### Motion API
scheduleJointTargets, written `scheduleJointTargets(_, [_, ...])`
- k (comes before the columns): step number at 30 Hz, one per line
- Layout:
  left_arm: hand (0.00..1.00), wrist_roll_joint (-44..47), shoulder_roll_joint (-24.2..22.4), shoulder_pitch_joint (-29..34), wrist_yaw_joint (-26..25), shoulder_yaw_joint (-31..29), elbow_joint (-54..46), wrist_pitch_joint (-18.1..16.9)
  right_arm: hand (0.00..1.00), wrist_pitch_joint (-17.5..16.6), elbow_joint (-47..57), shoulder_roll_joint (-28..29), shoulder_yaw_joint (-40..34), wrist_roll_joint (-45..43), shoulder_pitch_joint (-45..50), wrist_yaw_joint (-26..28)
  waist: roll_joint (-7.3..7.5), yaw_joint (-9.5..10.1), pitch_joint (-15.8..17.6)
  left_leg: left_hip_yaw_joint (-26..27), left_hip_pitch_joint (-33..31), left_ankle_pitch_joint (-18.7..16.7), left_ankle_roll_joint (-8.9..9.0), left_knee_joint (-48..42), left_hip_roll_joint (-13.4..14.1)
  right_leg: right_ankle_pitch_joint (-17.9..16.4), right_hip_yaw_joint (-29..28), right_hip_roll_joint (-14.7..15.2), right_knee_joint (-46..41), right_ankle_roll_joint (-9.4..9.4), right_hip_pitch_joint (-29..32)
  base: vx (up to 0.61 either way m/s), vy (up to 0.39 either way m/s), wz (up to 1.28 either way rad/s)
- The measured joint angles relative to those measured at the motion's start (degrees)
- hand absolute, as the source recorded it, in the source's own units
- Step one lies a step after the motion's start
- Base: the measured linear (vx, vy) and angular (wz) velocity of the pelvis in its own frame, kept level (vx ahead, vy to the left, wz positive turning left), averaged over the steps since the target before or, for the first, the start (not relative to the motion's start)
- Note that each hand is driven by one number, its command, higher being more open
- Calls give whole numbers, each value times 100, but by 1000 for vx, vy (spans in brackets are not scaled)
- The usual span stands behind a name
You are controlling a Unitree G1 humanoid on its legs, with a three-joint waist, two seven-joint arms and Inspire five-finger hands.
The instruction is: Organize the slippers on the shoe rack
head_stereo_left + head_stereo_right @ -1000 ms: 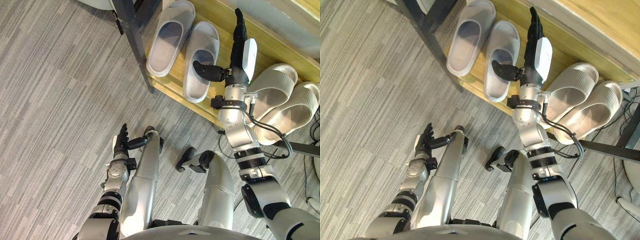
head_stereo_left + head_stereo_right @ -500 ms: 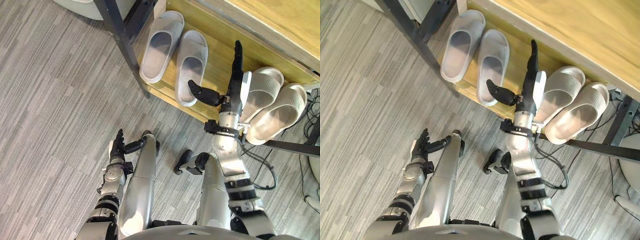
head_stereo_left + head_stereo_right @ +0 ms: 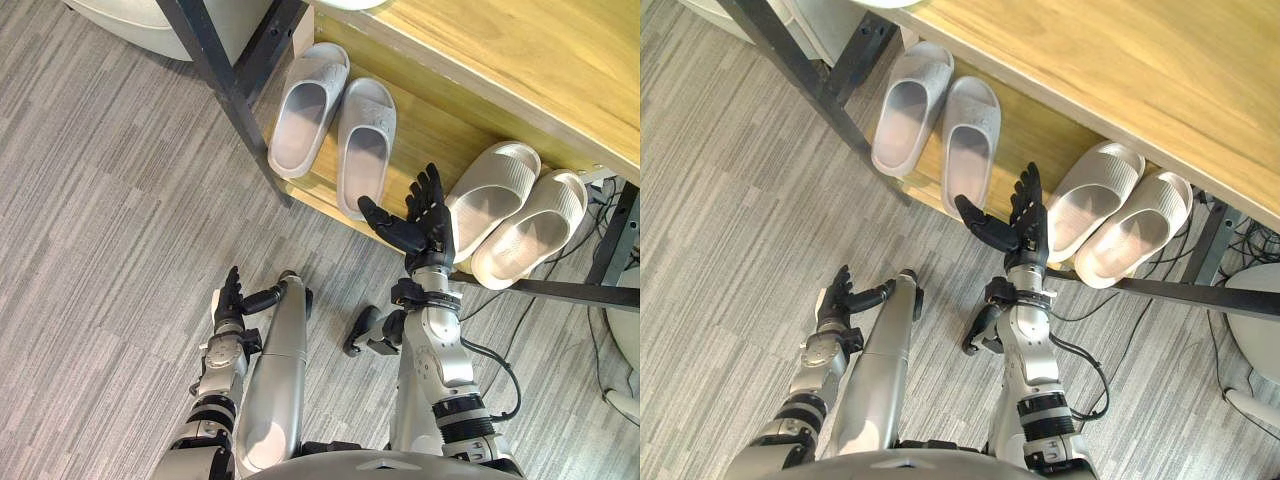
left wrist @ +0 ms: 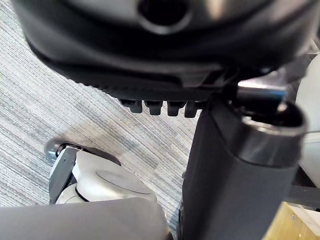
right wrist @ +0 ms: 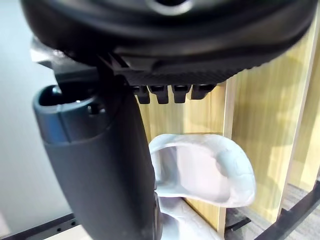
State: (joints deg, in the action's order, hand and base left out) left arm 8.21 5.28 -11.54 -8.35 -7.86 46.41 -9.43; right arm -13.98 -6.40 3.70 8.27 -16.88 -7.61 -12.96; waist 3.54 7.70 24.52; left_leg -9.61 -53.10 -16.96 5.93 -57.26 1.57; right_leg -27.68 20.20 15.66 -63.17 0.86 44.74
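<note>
1. L hand (image 3: 232, 297): near left, low over floor, fingers straight, thumb out, empty.
2. Grey slippers (image 3: 299, 112): side by side, left part of shoe rack (image 3: 441, 132), toes far.
3. R hand (image 3: 423, 228): at rack's near edge, betw. pairs, fingers spread, empty.
4. Beige slippers (image 3: 494, 196): right part, side by side, angled.

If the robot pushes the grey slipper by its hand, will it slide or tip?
Probably slide: the grey slipper lies flat, sole down, on the smooth wooden shelf. It looks thick and foamy, so likely light and slightly bendy, not floppy.
</note>
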Motion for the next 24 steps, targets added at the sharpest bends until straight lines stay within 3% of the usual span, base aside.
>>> scheduleJointTargets(9, [100, -3, -34, 23, 1, 1, 5, 0, 100, -24, -357, -42, 990, -776, -266, 482, 21, 9, -77, -29, 94, 6, 8, 111, -24, -1, 64, 15, 89, -3, -125, 17, 45, 3])
scheduleJointTargets(24, [100, -2, -73, 29, -79, -13, 5, -2, 100, -90, -805, -84, 838, -1473, -1001, 181, 11, -4, -73, -176, 133, 175, 108, 356, -102, -4, 235, 66, 167, 3, -186, -3, 30, 6])
